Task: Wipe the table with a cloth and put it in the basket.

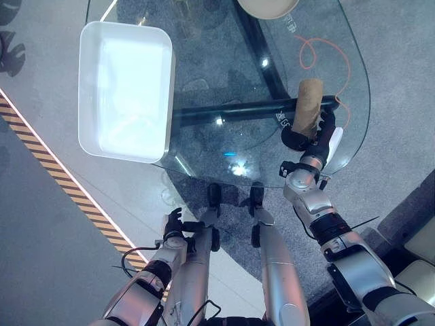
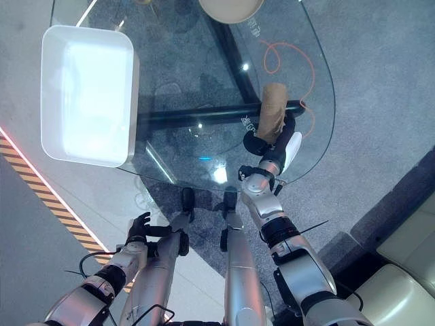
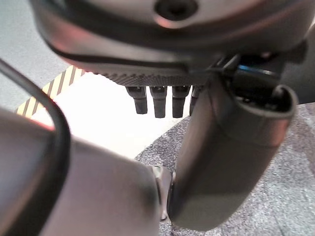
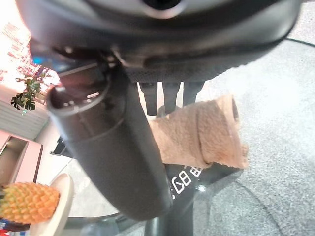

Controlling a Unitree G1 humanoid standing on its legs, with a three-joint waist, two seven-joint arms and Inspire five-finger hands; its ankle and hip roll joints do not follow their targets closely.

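left eye view first, reading across from the left side: the white basket (image 1: 125,92) sits on the left part of the glass table (image 1: 224,146), overhanging its edge a little, and nothing lies inside it that i can see. down below the table's near edge the left hand (image 1: 174,224) hangs low by the robot's side, fingers loosely relaxed and holding nothing, well apart from the work. moving right across the glass, the surface looks bare through the middle, with a pale plate (image 1: 268,7) at the far edge. then, near the right rim, the tan cloth (image 1: 307,102) lies rolled into a short tube on the glass, and the right hand (image 1: 307,139) has its fingers around the near end of it; the right wrist view shows the roll just past the fingertips with the thumb alongside, though whether it has a grip yet, and how firm, i can't say. nor can i tell whether the cloth is yet to be picked up, only just picked up or being pressed here: by my reckoning any wiping is at most under way, and the carry over to the basket at the far left is not yet done.
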